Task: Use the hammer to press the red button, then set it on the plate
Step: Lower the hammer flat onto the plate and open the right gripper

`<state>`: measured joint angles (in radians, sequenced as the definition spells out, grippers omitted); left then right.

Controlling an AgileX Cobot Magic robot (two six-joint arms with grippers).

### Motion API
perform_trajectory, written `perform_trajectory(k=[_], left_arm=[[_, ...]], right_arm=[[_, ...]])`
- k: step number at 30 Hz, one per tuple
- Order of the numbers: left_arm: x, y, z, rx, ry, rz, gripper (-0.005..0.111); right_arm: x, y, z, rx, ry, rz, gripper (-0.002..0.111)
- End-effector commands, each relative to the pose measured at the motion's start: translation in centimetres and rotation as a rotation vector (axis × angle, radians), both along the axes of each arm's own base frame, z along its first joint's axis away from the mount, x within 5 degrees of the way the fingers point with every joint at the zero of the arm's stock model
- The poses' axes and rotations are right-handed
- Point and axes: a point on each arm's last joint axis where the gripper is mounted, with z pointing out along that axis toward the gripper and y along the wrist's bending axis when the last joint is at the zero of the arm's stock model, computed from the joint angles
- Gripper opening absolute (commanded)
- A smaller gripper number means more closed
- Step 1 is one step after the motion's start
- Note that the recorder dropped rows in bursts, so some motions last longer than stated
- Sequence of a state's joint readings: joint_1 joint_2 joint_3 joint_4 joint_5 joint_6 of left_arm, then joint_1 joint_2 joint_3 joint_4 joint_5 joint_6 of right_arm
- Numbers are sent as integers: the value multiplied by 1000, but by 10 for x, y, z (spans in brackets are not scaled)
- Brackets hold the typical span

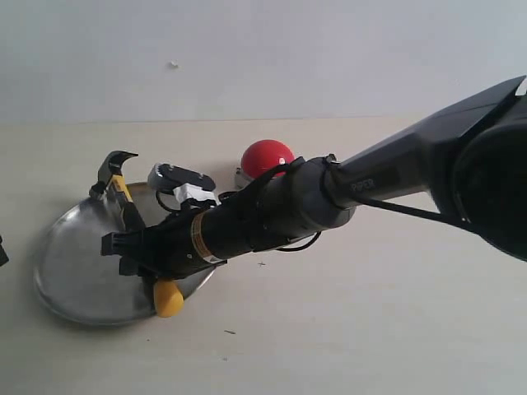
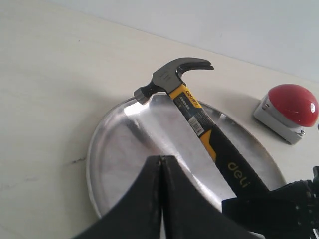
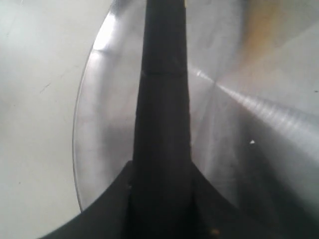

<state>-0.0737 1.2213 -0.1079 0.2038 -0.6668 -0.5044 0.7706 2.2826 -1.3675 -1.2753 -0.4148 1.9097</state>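
Observation:
The hammer (image 1: 123, 197) lies slanted over the silver plate (image 1: 70, 276), its dark head at the plate's far rim and its yellow rounded end (image 1: 169, 298) past the near rim. My right gripper (image 1: 136, 247) has reached across and is shut on the black handle (image 3: 164, 99), above the plate (image 3: 99, 124). In the left wrist view the hammer (image 2: 199, 119) crosses the plate (image 2: 119, 149); I cannot tell whether its head touches the rim. My left gripper (image 2: 161, 158) is shut and empty in the air, left of the plate. The red button (image 1: 266, 156) (image 2: 291, 104) stands behind the plate, untouched.
The right arm (image 1: 395, 177) stretches across the beige table from the right, passing just in front of the button. A pale wall (image 1: 263, 58) closes the back. Only a dark sliver of the left arm (image 1: 2, 251) shows at the left edge.

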Motion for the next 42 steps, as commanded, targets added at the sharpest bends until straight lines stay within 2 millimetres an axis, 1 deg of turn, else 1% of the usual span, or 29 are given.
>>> perform_trajectory(k=[1, 8, 10, 14, 17, 24, 32, 42], left_arm=[[-1, 0, 1, -2, -12, 2, 0], [-1, 0, 1, -2, -12, 2, 0], [-1, 0, 1, -2, -12, 2, 0], [-1, 0, 1, -2, -12, 2, 0], [-1, 0, 1, -2, -12, 2, 0], [-1, 0, 1, -2, -12, 2, 0], [-1, 0, 1, -2, -12, 2, 0], [-1, 0, 1, -2, -12, 2, 0]], right_arm=[[2, 3, 11, 28, -34, 27, 0], [2, 3, 11, 23, -40, 35, 0], [2, 3, 11, 23, -40, 35, 2], [2, 3, 11, 23, -40, 35, 13], [2, 3, 11, 19, -43, 40, 19], [5, 0, 8, -15, -56, 10, 26], [5, 0, 8, -19, -59, 14, 42], [2, -1, 6, -72, -107, 92, 43]])
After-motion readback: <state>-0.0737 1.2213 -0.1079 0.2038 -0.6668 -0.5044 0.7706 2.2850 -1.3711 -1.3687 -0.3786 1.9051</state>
